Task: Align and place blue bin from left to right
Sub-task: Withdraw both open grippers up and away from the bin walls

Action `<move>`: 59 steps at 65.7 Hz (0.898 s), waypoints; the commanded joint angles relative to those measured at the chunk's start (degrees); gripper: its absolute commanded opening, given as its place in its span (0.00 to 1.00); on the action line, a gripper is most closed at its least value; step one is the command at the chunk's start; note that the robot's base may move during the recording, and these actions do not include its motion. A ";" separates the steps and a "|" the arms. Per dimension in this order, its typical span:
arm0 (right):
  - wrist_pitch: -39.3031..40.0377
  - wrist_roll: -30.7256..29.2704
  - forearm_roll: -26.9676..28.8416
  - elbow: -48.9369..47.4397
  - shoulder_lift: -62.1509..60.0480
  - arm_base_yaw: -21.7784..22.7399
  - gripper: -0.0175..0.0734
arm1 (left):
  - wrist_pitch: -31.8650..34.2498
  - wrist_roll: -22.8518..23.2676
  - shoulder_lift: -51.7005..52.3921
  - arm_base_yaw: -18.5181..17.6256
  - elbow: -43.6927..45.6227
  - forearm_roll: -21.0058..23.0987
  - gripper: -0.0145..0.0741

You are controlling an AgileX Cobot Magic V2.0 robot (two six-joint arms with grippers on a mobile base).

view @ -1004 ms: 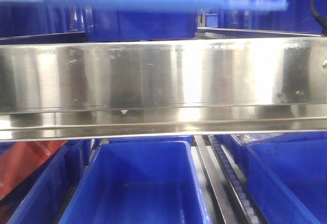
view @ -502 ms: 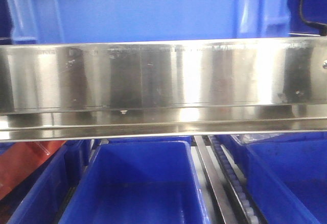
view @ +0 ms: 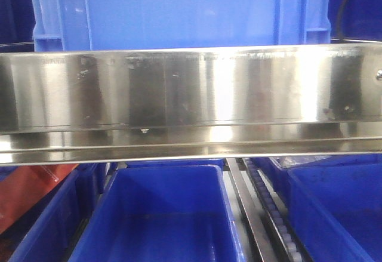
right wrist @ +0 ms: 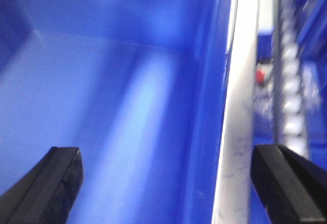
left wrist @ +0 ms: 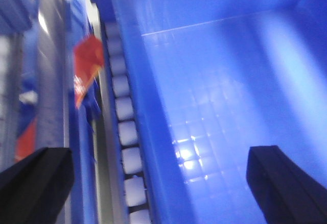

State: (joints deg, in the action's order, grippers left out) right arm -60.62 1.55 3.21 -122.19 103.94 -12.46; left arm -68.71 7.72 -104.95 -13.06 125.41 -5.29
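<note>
Since half a second ago the blue bin (view: 179, 11) has slid rightward behind the steel rail (view: 191, 101). Both claws, left claw (left wrist: 158, 185) and right claw (right wrist: 166, 183), are spread astride opposite bin walls, pinching nothing. Uneven pushing could skew the bin. Only the wrist views show the roller track (left wrist: 125, 132).

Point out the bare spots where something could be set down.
Bare: the floor of the blue bin, walled on all sides, and of the narrower bin under the steel beam. Crowded: the roller track gap between the lower bins.
</note>
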 commanded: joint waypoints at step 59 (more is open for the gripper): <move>22.57 -0.84 -4.58 47.64 -42.16 5.11 0.12 | 23.36 -2.30 40.81 -0.22 -43.54 -1.35 0.04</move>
State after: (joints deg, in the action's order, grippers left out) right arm -46.07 1.43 -0.43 -83.16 67.17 -7.60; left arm -54.87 5.58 -70.64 -13.06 90.74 -6.73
